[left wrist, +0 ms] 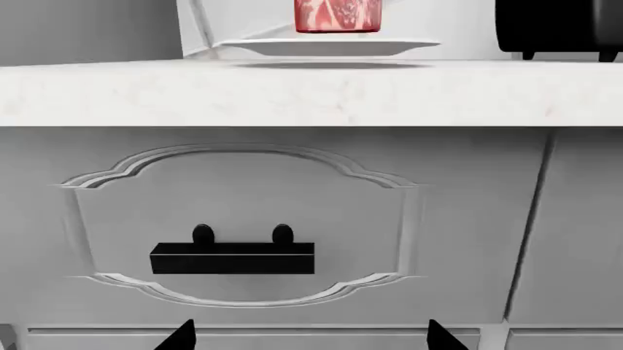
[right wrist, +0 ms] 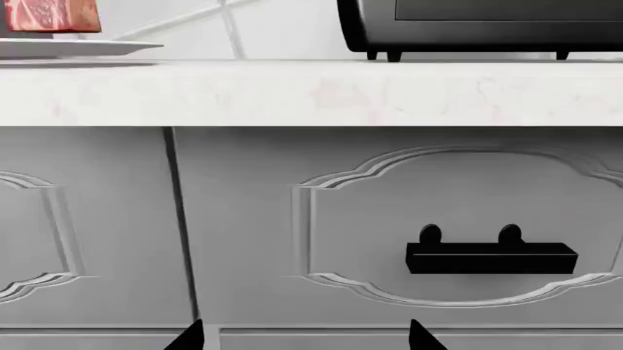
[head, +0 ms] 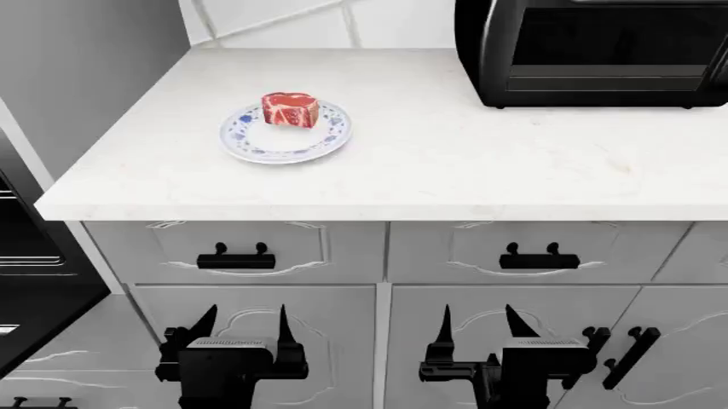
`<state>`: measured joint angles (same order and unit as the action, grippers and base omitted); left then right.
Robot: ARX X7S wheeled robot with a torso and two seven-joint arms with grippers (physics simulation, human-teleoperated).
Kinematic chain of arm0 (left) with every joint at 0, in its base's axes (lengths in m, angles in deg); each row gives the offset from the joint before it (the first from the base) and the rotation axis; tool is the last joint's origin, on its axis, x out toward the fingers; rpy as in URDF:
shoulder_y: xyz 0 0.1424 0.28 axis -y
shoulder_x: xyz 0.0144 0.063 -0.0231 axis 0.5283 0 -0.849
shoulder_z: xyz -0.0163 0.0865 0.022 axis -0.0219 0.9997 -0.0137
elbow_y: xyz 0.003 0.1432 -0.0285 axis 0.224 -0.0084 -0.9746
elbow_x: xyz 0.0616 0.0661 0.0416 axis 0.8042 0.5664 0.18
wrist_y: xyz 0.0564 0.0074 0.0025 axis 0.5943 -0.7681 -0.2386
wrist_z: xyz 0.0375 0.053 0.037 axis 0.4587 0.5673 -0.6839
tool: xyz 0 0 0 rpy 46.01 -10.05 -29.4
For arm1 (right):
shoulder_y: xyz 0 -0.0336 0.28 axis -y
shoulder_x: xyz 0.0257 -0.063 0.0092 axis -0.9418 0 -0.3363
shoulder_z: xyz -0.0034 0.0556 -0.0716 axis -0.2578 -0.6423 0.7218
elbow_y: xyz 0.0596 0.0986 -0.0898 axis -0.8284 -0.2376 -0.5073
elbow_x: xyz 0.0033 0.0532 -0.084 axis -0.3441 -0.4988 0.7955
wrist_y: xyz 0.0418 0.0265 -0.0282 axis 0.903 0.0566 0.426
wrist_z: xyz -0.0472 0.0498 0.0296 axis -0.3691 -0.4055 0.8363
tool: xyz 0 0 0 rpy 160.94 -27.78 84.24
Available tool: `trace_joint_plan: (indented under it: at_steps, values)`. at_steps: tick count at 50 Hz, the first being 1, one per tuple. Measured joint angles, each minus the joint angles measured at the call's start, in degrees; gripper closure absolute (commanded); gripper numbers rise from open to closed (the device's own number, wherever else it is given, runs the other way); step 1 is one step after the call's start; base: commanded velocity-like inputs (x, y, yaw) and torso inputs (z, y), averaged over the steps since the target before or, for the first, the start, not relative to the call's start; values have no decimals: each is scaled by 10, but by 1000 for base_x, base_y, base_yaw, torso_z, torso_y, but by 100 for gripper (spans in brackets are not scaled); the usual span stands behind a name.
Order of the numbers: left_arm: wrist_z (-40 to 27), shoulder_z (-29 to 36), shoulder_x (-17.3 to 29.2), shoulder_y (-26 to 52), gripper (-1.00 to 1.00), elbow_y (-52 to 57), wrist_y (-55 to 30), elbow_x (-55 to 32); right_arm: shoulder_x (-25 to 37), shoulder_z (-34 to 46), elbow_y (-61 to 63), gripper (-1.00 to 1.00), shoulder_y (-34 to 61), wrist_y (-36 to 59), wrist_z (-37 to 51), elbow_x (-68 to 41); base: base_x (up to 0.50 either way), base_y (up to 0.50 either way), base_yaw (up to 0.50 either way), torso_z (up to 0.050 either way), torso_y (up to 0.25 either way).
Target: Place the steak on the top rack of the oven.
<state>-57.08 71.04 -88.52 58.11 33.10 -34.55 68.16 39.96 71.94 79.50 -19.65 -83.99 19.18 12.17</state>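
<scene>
Both grippers are hanging low in front of the cabinet drawers with nothing in them. The left gripper (head: pixel 242 328) has its jaws spread apart, and the right gripper (head: pixel 476 328) does too. Each one sits below the counter (head: pixel 478 162) edge and points at the drawer fronts, not touching anything.

The steak (head: pixel 291 109) is up on the counter, sitting on a plate (head: pixel 251 143) near the back left corner. So from the jaws it's up and farther in toward the wall. The left gripper is pretty much straight below it, so I'd say that arm is the closer one. The right one would have to cross over sideways.

The steak looks chunky and nearly square from the head view, so I can't really call a long axis.

The countertop oven (head: pixel 592 51) sits at the back right of the counter. The oven (head: pixel 29 256) is just a dark sliver past the counter's left end, and I can't make out its racks from here.
</scene>
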Motion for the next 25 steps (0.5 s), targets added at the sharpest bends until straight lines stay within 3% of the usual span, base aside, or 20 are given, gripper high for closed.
trace_joint_plan:
  at_steps: [25]
  values:
    - [-43,33,27,6,-100,-15,15,-20,27,31,-18,-100,6,-12,35,-35,0,10,0,0,0]
